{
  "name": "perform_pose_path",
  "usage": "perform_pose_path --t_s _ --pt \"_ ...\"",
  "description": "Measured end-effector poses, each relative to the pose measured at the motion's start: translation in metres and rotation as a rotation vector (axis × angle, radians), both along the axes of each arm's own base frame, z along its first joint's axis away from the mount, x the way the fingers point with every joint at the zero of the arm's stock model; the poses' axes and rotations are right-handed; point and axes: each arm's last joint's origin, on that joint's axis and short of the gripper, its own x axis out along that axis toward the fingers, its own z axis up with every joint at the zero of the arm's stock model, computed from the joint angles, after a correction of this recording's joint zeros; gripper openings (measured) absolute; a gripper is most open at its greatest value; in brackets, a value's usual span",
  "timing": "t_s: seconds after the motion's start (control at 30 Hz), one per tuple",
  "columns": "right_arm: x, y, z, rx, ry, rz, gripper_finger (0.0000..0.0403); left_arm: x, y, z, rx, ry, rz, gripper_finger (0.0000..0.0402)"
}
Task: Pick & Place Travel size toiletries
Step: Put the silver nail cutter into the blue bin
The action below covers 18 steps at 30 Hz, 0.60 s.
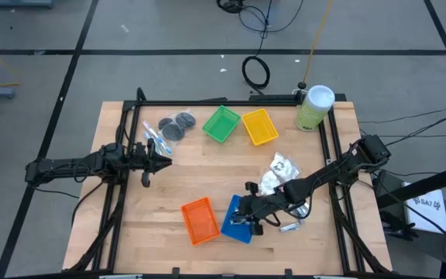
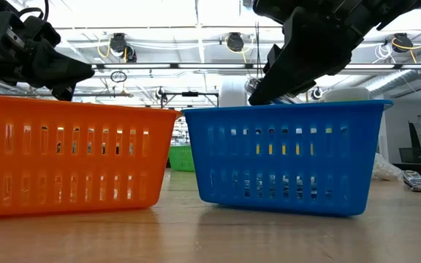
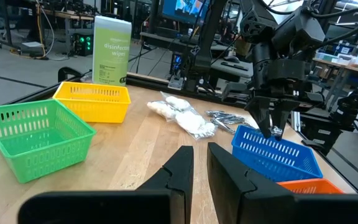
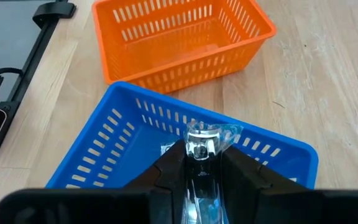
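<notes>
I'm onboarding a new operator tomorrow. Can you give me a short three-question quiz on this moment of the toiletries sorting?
1. True or false: the right pincer is empty.
2. Which tray is the right pincer above? A) green tray B) blue tray C) yellow tray
3. Fill in: the pale green canister stands at the table's far right corner, next to the ______ tray.

Key:
1. False; it grips a clear-plastic stick.
2. B.
3. Yellow.
</notes>
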Motion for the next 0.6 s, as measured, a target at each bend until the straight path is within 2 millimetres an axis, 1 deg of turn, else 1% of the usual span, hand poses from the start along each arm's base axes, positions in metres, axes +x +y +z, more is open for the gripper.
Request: perform_pose_path --t_s 0.2,0.43,0.6 --pt "0.0 0.0 0.0 0.0 0.0 0.0 0.0068 0.0 0.0 0.0 0.0 0.0 0.0 0.0044" --pt "0.0 0.0 0.0 0.0 0.0 0.0 0.0082 0.0 0.0 0.0 0.0 0.0 0.0 0.0045" --pt "0.0 0.0 0.0 0.014 0.003 -0.012 0.0084 0.0 0.0 0.0 0.0 0.0 0.0 0.0044"
